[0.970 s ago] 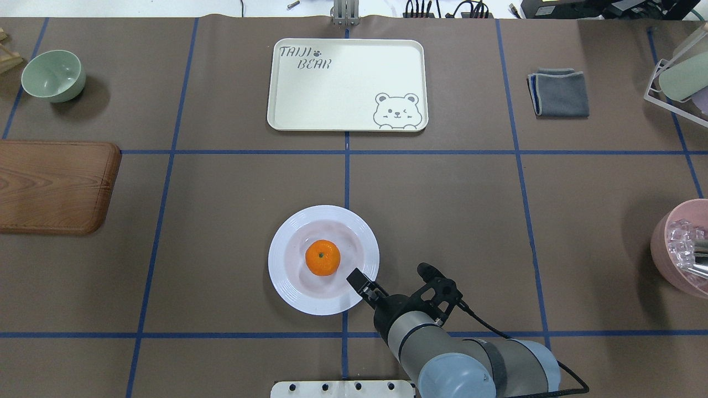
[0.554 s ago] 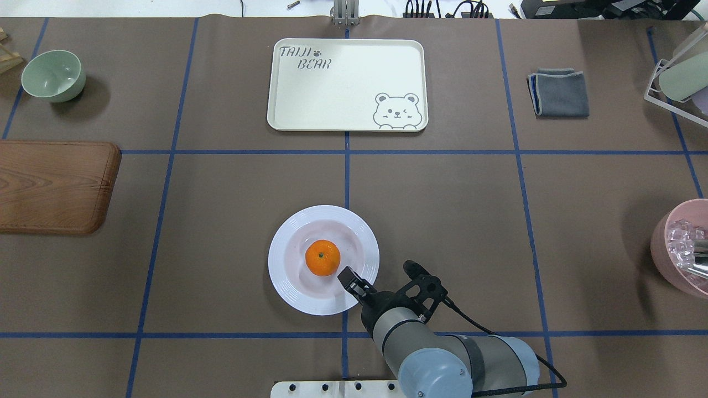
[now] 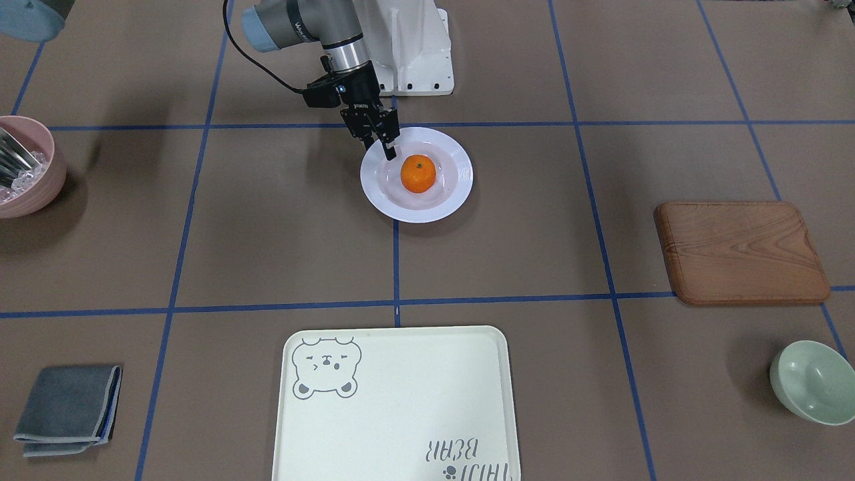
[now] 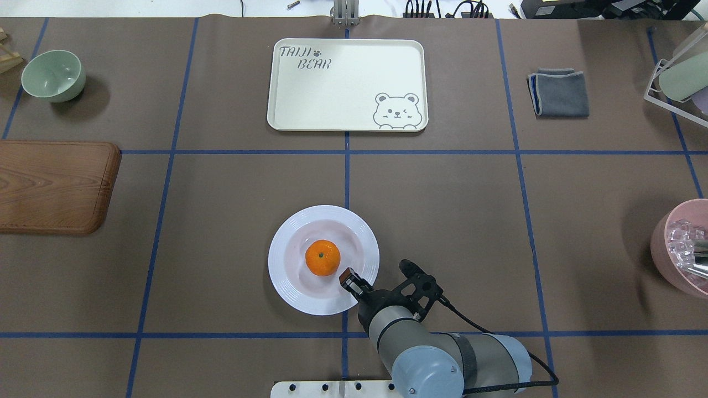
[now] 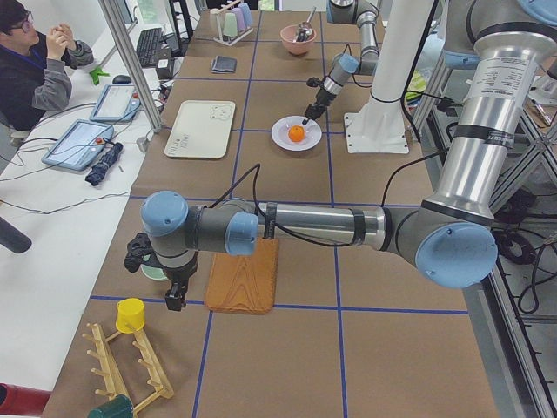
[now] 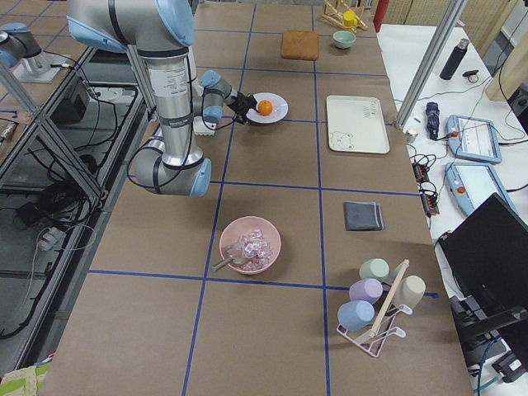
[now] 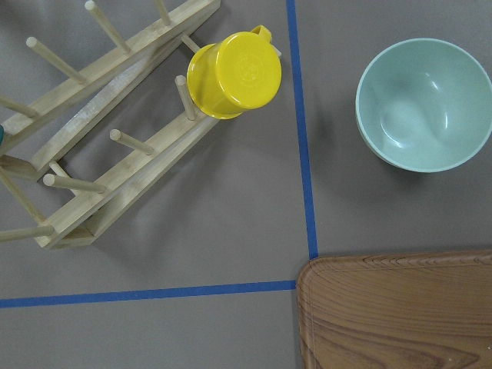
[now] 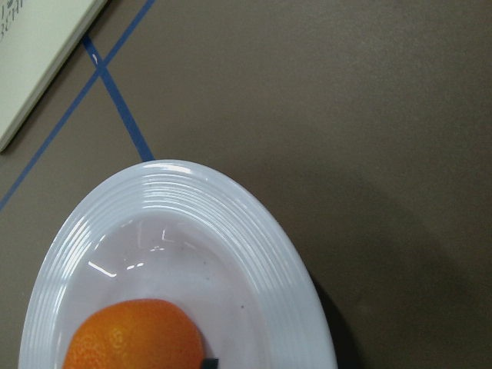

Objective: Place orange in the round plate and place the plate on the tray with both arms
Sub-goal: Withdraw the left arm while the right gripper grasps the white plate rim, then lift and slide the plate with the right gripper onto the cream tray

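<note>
The orange lies in the middle of the round plate, which stands on the table near the robot. In the front-facing view the orange sits in the plate too. My right gripper reaches over the plate's near right rim, its tip close beside the orange, and it looks open and holds nothing. The tray lies bare at the far middle of the table. My left gripper hangs far off at the left end of the table. I cannot tell whether it is open or shut.
A wooden board and a pale green bowl sit at the left. A folded grey cloth, a pink bowl and a cup rack are at the right. Below the left wrist stands a yellow cup on a wooden rack.
The right arm has shifted left, and its gripper has slid inward over the plate's rim to just beside the orange. Plate and orange have not moved.
</note>
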